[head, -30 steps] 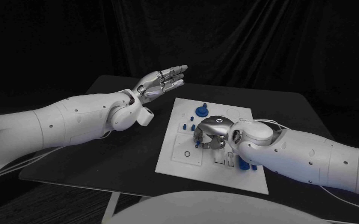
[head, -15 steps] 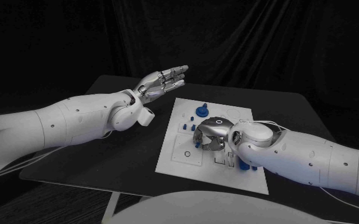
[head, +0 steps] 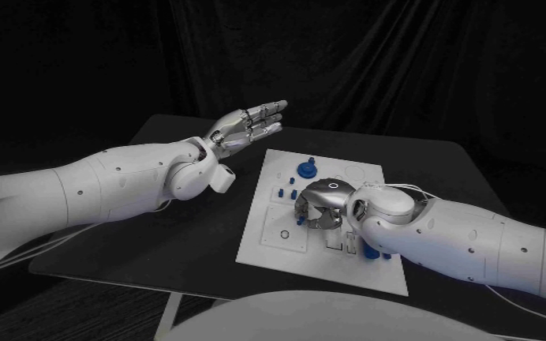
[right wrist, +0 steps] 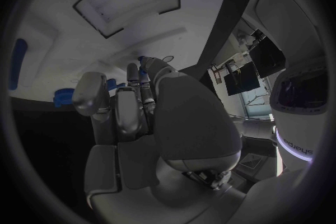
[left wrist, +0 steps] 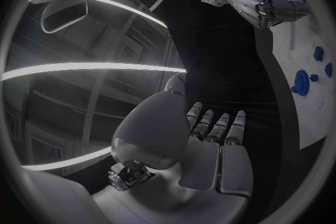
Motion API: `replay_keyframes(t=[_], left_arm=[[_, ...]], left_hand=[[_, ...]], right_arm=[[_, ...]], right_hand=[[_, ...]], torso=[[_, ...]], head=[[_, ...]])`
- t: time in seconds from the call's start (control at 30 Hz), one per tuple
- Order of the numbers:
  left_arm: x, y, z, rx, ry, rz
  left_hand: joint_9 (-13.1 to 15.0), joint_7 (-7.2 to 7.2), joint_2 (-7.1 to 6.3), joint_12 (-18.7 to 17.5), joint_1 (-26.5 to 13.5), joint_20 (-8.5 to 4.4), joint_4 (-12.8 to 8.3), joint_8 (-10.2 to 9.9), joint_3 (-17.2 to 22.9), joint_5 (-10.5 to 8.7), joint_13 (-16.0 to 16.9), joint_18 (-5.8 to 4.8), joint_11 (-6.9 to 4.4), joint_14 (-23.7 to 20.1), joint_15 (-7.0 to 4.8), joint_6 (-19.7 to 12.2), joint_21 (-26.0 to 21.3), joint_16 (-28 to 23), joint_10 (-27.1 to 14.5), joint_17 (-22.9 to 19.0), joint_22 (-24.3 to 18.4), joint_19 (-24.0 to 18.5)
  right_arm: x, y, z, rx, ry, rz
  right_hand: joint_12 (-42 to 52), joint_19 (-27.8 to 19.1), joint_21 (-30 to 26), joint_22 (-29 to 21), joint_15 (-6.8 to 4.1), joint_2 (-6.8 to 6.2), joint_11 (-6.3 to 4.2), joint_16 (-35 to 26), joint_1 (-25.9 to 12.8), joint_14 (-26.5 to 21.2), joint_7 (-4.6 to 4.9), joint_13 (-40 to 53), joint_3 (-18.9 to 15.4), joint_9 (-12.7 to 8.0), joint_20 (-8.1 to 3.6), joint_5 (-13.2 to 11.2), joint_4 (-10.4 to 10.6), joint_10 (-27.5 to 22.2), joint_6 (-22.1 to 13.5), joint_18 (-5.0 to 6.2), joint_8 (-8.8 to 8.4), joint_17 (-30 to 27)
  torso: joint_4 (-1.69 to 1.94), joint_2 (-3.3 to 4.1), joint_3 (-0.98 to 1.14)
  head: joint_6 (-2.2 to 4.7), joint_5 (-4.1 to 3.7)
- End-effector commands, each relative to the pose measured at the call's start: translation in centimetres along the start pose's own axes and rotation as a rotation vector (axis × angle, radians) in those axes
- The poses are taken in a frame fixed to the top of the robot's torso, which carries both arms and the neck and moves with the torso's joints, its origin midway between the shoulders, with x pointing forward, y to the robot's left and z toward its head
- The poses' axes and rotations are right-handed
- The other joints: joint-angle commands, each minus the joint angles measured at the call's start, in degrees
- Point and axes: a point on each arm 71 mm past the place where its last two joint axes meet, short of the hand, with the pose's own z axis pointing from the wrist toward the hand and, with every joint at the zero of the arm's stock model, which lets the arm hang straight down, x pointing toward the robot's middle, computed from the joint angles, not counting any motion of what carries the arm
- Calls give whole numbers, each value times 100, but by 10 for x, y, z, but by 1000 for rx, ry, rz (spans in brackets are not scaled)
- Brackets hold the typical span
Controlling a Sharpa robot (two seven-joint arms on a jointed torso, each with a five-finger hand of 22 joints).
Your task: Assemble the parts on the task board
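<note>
Since a second ago my right hand (head: 323,203) has edged slightly nearer over the board (head: 268,250); the left hand (head: 244,126) hasn't moved, flat and wide, holding nothing, hovering beyond the board's far-left corner. The right fingers curl down at a small blue part (right wrist: 143,65) mid-board; whether they grip it I cannot tell. I judge seating is underway; next needs alignment with a recess. A round knob (head: 306,170) stands at the far edge.
</note>
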Motion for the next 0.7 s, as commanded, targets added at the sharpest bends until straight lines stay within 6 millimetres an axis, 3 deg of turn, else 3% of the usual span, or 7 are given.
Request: replay_keyframes(t=[0.03,0.7], left_arm=[[2,-4,1,62,7,-20],[3,-3,1,55,13,-24]], left_hand=[[4,26,10,-11,34,7,-41,13,13,39,1,-64,-10,0,35,0,-11,24,5,9,-2,-17],[15,153,40,4,106,9,-120,29,61,91,3,-67,-44,24,66,79,-7,50,9,16,-2,-7]], right_arm=[[6,-1,0,30,21,-2],[11,4,1,8,25,7]], right_hand=[[33,-48,-43,718,10,11,-3,-39,-30,-43,-2,10,15,13,-1,5,-48,45,6,-32,-4,-14],[86,-104,-151,691,13,5,-4,-102,-64,-92,9,54,30,31,0,-54,-88,34,-94,-15,-77,-103]], torso=[[1,-2,0],[2,-1,-1]], head=[[-1,7],[-1,20]])
